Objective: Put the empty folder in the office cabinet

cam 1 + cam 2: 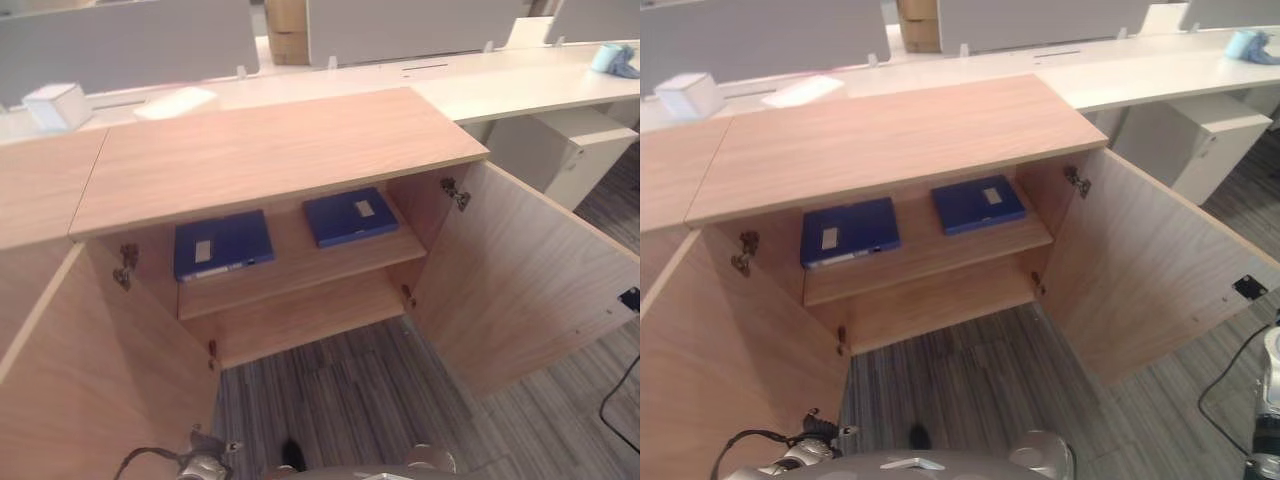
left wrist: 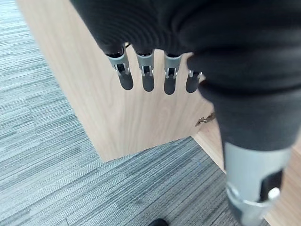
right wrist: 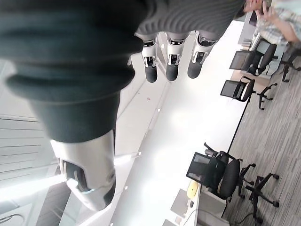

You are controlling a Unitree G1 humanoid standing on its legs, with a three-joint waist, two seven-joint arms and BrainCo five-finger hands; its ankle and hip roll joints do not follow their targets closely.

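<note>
Now: cabinet [image 1: 280, 150] stands with both doors swung wide. Two blue folders lie flat on upper shelf [image 1: 300, 262], side by side, apart: left folder [image 1: 222, 243], right folder [image 1: 350, 215]. Lower shelf bare. Left hand [image 2: 155, 42], seen in left wrist view, holds nothing; fingers [image 2: 147, 75] straight, hanging close before left door [image 2: 117, 113], above grey carpet [image 2: 42, 155]. Right hand [image 3: 174, 33], seen in right wrist view, holds nothing; fingers relaxed, over floor beside open right door. White box [image 1: 58, 105] on desk behind cabinet.
</note>
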